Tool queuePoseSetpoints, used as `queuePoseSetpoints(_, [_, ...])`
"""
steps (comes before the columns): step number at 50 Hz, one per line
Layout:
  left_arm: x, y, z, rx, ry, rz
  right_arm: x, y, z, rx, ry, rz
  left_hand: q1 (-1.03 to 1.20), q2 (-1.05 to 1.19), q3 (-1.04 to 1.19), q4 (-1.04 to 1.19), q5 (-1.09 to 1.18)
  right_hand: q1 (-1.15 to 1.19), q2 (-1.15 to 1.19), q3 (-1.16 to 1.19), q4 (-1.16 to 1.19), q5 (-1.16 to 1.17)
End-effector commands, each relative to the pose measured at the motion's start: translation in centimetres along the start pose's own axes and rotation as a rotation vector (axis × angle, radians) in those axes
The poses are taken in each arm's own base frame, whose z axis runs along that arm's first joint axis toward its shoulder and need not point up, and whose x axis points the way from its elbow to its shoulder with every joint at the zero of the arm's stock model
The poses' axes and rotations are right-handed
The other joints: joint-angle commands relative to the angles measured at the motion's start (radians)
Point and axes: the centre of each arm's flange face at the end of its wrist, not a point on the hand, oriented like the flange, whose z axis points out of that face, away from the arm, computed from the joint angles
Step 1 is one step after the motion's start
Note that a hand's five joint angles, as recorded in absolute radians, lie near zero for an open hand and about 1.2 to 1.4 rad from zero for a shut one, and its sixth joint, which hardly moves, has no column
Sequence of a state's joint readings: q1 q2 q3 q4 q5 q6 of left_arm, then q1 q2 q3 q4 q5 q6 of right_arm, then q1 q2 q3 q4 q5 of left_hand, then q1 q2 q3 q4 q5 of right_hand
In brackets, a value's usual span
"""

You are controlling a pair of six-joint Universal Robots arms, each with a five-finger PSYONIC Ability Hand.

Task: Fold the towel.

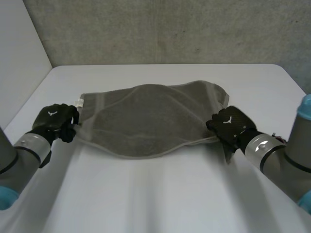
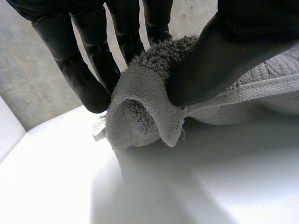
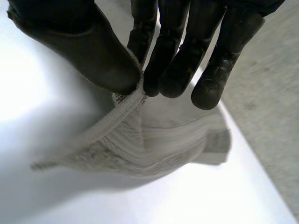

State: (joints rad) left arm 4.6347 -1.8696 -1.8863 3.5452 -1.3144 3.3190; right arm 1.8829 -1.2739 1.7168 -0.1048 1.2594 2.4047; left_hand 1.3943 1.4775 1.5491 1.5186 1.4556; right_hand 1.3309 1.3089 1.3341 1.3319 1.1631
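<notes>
Grey terry towel [image 1: 150, 116] lies at the middle of the white table [image 1: 160, 194], my black left hand [image 1: 54, 121] and black right hand [image 1: 231, 124] each pinching one side corner, so I should lift both evenly, without slack

The white table [image 1: 160, 194] is being lit softly and evenly in the head view, with paler bands being thrown across its near part and only a thin shadow being cast under the near edge of the towel [image 1: 150, 119]. The concrete wall [image 1: 160, 29] behind is being left dimmer. In the left wrist view the table is being burnt out to glare beside the towel's lifted corner, and a grey shadow is being cast beneath the cloth. In the right wrist view glare is being thrown beside the right hand [image 3: 84, 51], with shadow under the hanging towel.
</notes>
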Motion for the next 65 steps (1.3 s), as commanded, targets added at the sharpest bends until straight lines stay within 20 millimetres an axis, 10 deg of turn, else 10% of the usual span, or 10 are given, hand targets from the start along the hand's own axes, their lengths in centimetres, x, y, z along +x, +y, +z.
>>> queuePoseSetpoints(1, [-0.2,-3.5,-2.7,0.092,0.007,-0.005,3.6,-3.2,-2.9,0.076,0.107,-0.026,0.002,-0.081,-0.153,-0.122,-0.234,0.065,0.087,0.062,0.064,0.059])
queuePoseSetpoints(8, [-1.7,-9.3,-6.7,0.253,-0.035,-0.131,6.7,-8.0,-7.3,0.198,0.119,-0.053,0.002,-0.081,-0.153,-0.122,-0.234,0.065,0.087,0.062,0.064,0.059])
queuePoseSetpoints(15, [-2.5,-11.1,-7.7,0.312,-0.053,-0.212,7.8,-8.8,-8.2,0.19,0.1,-0.048,0.002,-0.081,-0.153,-0.122,-0.234,0.065,0.087,0.062,0.064,0.059])
queuePoseSetpoints(38, [-4.0,-3.4,-0.7,0.015,-0.068,-0.213,6.7,-0.4,2.8,-0.011,-0.081,-0.208,0.002,-0.081,-0.153,-0.122,-0.234,0.065,0.087,0.062,0.064,0.059])
queuePoseSetpoints(47, [-4.5,-3.5,-0.3,0.015,-0.099,-0.213,6.7,-0.4,3.1,-0.018,-0.076,-0.178,0.002,-0.081,-0.153,-0.122,-0.234,0.043,0.065,0.04,0.042,0.036])
queuePoseSetpoints(54, [-3.8,-3.1,-0.6,0.004,-0.084,-0.214,5.9,1.2,2.4,-0.102,-0.098,0.044,0.002,-0.081,-0.153,-0.122,-0.234,-0.623,-0.601,-0.626,-0.624,-0.63])
queuePoseSetpoints(65, [-3.3,-2.7,-1.2,-0.01,-0.075,-0.22,4.3,2.2,1.1,-0.196,-0.142,0.293,0.002,-0.081,-0.153,-0.122,-0.234,-0.632,-0.61,-0.636,-0.633,-0.639])
